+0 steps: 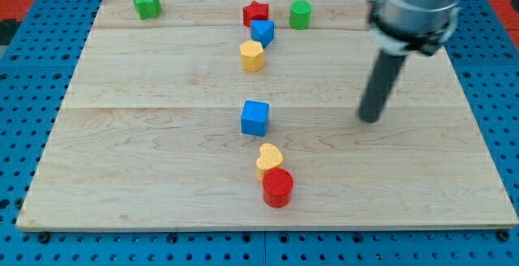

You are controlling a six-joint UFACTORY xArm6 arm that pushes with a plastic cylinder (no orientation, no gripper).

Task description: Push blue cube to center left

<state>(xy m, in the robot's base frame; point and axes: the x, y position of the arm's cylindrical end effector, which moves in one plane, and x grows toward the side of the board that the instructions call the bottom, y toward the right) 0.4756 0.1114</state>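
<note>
The blue cube [255, 117] sits near the middle of the wooden board [146, 136]. My tip [371, 119] is moving low over the board well to the view's right of the blue cube, at about the same height in the view, with bare board between them. The dark rod rises from the tip to the arm at the view's top right.
Below the blue cube lie a yellow heart-shaped block [269, 159] and a red cylinder [277, 187]. Near the top are a yellow block [252, 55], a second blue block [263, 32], a red star [256, 13], a green cylinder [301, 14] and a green star [147, 3].
</note>
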